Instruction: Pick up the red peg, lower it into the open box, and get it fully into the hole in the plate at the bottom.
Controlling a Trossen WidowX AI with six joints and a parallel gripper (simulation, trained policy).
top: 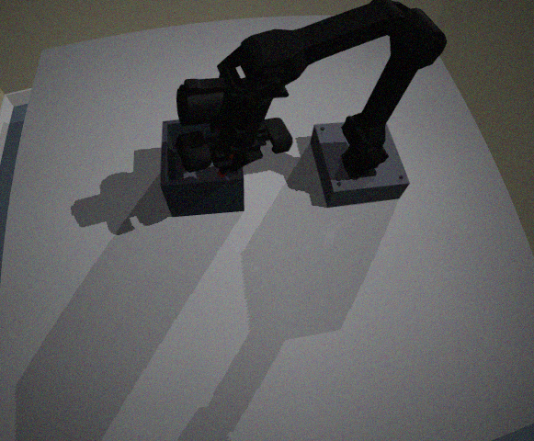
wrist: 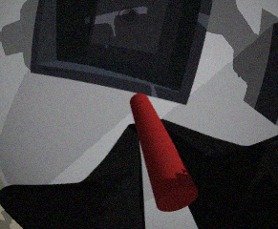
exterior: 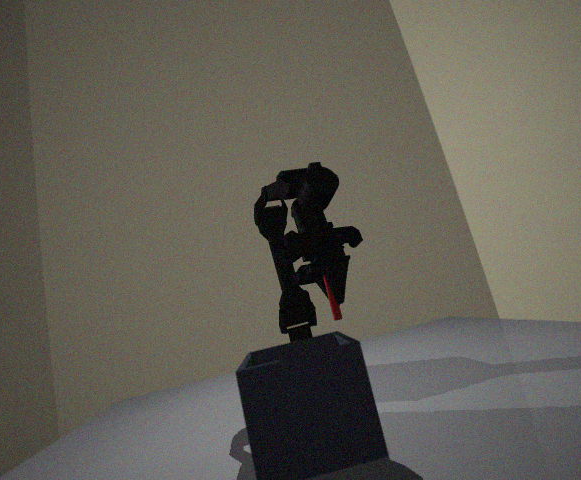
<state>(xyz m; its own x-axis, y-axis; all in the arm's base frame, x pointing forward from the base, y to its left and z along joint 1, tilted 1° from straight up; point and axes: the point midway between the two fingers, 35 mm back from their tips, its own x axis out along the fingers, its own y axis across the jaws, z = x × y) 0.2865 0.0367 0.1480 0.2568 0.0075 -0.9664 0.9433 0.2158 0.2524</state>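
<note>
The red peg (top: 221, 174) (exterior: 333, 302) (wrist: 157, 143) is held in my gripper (exterior: 336, 295) (wrist: 146, 128), which is shut on it. The peg is tilted, with its free end pointing down. The open dark box (top: 205, 197) (exterior: 311, 408) (wrist: 105, 83) stands below. In the exterior view the peg's free end shows above the box's right rim. In the wrist view it appears just outside the near rim. The plate (wrist: 140, 42) with its dark hole (wrist: 129, 15) shows inside the box. In the top view the arm hides much of the box opening and the fingertips.
The arm's square base block (top: 367, 192) stands to the right of the box in the top view, and its edge shows at the right of the wrist view. Both rest on a grey table (top: 400, 285) (exterior: 176, 418) crossed by long shadows.
</note>
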